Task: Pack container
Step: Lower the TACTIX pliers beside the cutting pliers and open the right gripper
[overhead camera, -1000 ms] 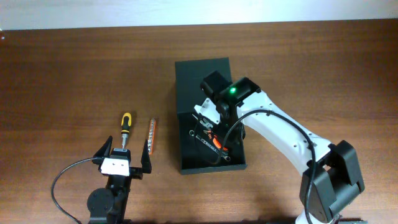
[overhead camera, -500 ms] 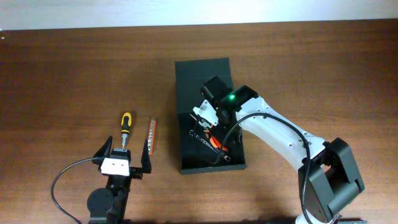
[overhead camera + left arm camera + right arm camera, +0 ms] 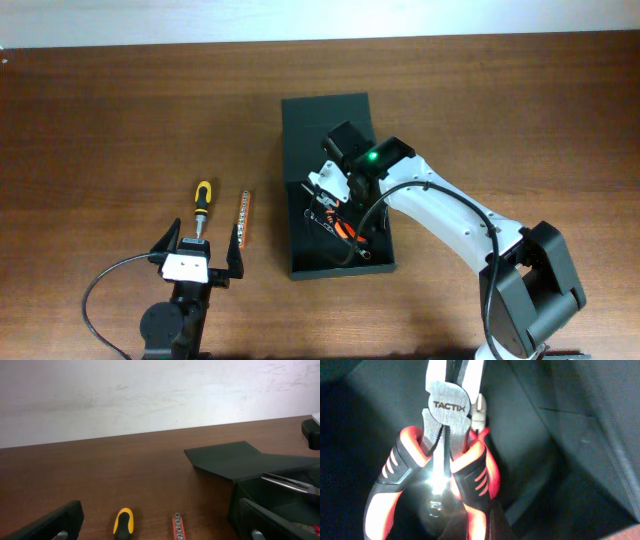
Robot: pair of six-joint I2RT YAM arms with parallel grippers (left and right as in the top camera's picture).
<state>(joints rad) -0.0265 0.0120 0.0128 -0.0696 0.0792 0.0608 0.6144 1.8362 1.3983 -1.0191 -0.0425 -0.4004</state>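
Observation:
The container (image 3: 326,120) is a dark box with its flap lid lying open toward the far side; the left wrist view shows it at the right (image 3: 235,460). Down inside it, my right gripper (image 3: 335,205) is shut on red-and-black pliers (image 3: 447,407), with one handle between its jaws. From overhead the pliers (image 3: 346,231) hang above another pair lying in the box, over a steel wrench (image 3: 318,217). My left gripper (image 3: 200,243) stands open near the table's front edge, with nothing between its fingers.
A yellow-and-black screwdriver (image 3: 201,200) and a red bit holder (image 3: 245,217) lie on the wood just beyond the left gripper, both left of the container. The left wrist view shows the screwdriver (image 3: 123,522) and the bit holder (image 3: 176,527) beyond its fingers.
The right arm has swung slightly left and lower into the container with the pliers. The left arm has stayed still.

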